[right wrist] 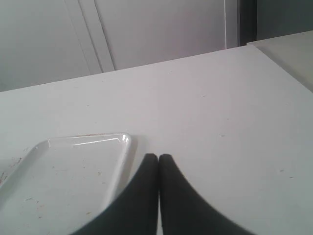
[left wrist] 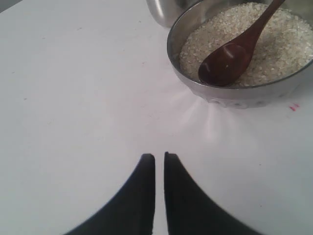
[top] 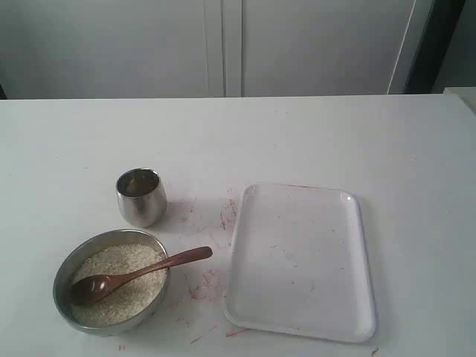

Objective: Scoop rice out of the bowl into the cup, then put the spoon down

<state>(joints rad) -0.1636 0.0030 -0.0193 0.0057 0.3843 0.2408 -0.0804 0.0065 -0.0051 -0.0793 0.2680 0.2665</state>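
1. two pincers, both empty, the left slightly open, the right shut: left pincer (left wrist: 159, 157) low over bare counter (top: 335, 134) near the bowl (top: 58, 294), right pincer (right wrist: 158, 157) just beside a corner of the white tray (top: 301, 260).
2. spoon (top: 141, 272): scoop end resting on the rice (top: 130, 294), handle propped across the rim and pointing toward the tray, probably to leave a free end for a grasp.
3. bowl well filled, at the lower left of the exterior view; cup (top: 141, 199) upright just behind it, not touching, for a short carry.
4. no scooping done yet, by the look of it; cup contents unclear.
5. tray to the right of both, off the bowl-to-cup path; possibly where to set the spoon down.
6. red smears (top: 202, 286) between bowl and tray, no obstacle; little room under the handle at the rim, so some risk of nudging the bowl.
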